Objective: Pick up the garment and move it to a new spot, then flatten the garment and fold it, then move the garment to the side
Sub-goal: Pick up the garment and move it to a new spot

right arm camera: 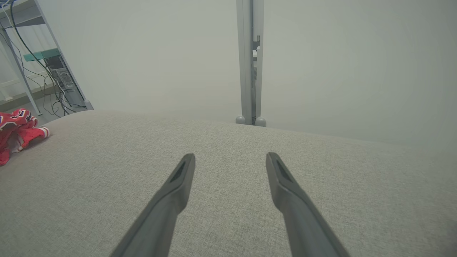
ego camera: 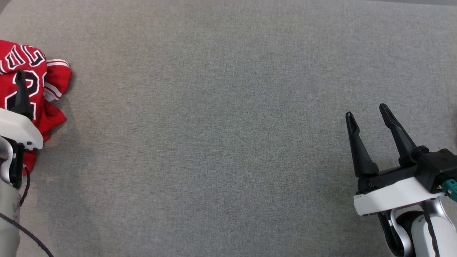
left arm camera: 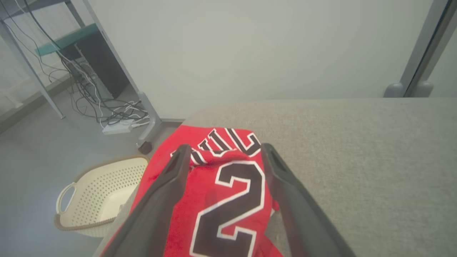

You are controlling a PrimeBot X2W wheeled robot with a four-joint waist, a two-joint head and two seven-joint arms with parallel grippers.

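Surface: grey fabric-covered bench (ego camera: pixel 228 142), mostly bare in the head view.
Garment location: the garment (ego camera: pixel 39 71) lies bunched at the bench's 9 to 10 o'clock edge in the head view, partly cut off by the frame.
Garment condition: crumpled, not flat; red cloth with dark white-outlined letters and a large "2" facing up; one striped sleeve hem sticks out toward 3 o'clock.
Left pincer: the left pincer (left arm camera: pixel 225 148) is spread wide over the garment (left arm camera: pixel 228 200), one finger on each side of the numeral; nothing is pinched. Contact with the cloth cannot be judged.
Right pincer: the right pincer (ego camera: pixel 366 111) sits at 4 o'clock in the head view, spread wide and empty, above bare bench, well apart from the garment.
Right wrist view: the garment (right arm camera: pixel 18 128) shows at 9 o'clock, far from the fingers (right arm camera: pixel 171 200).
Surroundings: a cream perforated basket (left arm camera: pixel 89 200) stands on the floor beside the bench edge; tangled cables (left arm camera: pixel 107 110) lie beyond it; a grey upright post (right arm camera: pixel 250 60) rises behind the bench.
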